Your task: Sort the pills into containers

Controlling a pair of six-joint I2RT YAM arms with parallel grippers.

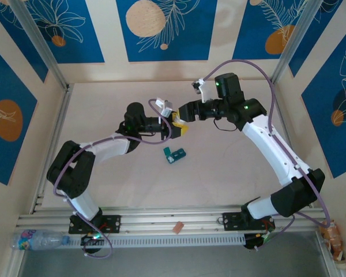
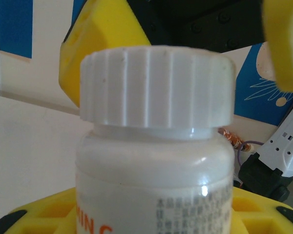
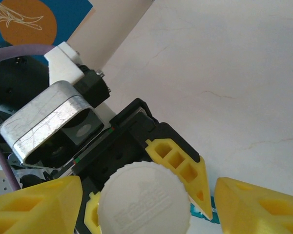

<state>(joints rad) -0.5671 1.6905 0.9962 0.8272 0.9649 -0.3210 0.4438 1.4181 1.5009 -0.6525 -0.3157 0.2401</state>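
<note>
Few letters are reading clearly on the bottle (image 2: 154,165): orange capitals, roughly "HIN C", beside print too small to make out, and the cap's (image 3: 144,200) embossing is blurring out. Left gripper (image 1: 177,128) is clamping the bottle's body. Right gripper (image 3: 146,209) is spreading wide, fingers straddling the cap. Organiser (image 1: 175,153) is lying mid-desk (image 1: 132,184), apart from both.

plastic water bottle (image 1: 37,238) lying on its side at the near left corner, just beside the metal rail (image 1: 161,222), and a small pinkish scrap (image 1: 177,228) sits mid-rail. up close, a white bottle (image 2: 156,165), ribbed white cap (image 2: 156,85), orange lettering on its label. blue leaf-patterned wall panels (image 1: 161,29) at the far side
</note>
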